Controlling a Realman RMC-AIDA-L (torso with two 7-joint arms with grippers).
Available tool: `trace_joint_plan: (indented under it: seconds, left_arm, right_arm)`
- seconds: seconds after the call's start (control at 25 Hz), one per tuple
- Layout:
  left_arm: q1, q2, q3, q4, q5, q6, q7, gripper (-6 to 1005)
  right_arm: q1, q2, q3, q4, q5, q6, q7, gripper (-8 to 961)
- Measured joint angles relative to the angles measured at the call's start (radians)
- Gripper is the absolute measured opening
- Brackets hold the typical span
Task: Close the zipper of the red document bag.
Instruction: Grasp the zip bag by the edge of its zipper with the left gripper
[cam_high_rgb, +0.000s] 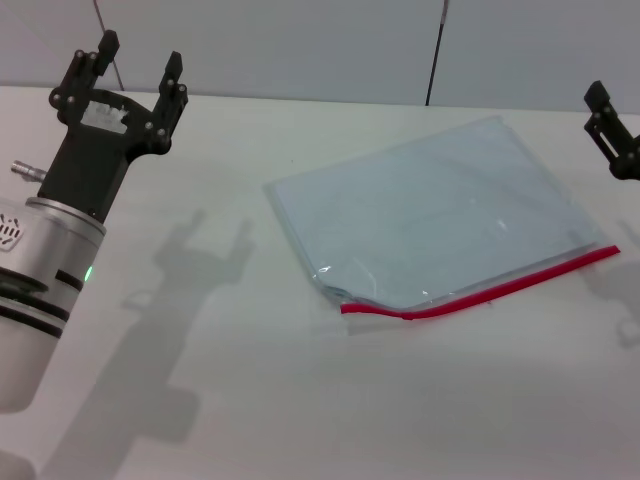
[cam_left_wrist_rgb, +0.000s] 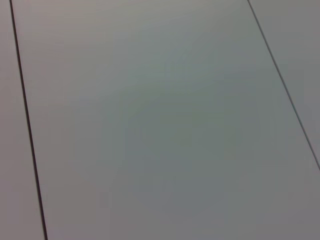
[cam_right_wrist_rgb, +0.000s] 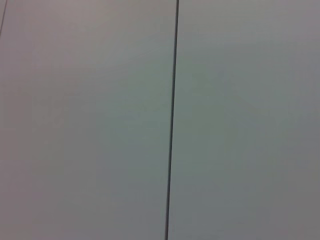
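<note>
The red document bag (cam_high_rgb: 440, 215), a flat translucent blue-grey pouch, lies at an angle on the white table (cam_high_rgb: 250, 400), right of centre in the head view. Its zipper (cam_high_rgb: 490, 291) is a thin red strip along the near long edge, slightly bulged at its left end. My left gripper (cam_high_rgb: 140, 62) is raised at the far left, well clear of the bag, open and holding nothing. Only part of my right gripper (cam_high_rgb: 610, 125) shows at the right edge, beside the bag's far right corner and above the table. Both wrist views show only grey wall panels.
A grey panelled wall (cam_high_rgb: 330, 45) with dark vertical seams stands behind the table's far edge. The arms cast shadows on the tabletop left of the bag and at the right edge.
</note>
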Motion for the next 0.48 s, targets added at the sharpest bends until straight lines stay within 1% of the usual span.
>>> trace_joint_plan:
  seconds: [0.32,0.4,0.48]
  left_arm:
    - [-0.002,0.001,0.004,0.000,0.005,0.010,0.002,662]
    - [-0.004,0.004,0.018,0.002,0.007,0.024,0.003,662]
    - [-0.015,0.011,0.045,0.005,0.011,0.061,0.013,662]
  right_arm:
    - [0.001,0.000,0.000,-0.001,0.000,0.007,0.000,731]
    - [0.001,0.000,0.000,-0.004,0.000,0.013,0.000,731]
    - [0.000,0.000,0.000,-0.007,0.000,0.015,0.000,731]
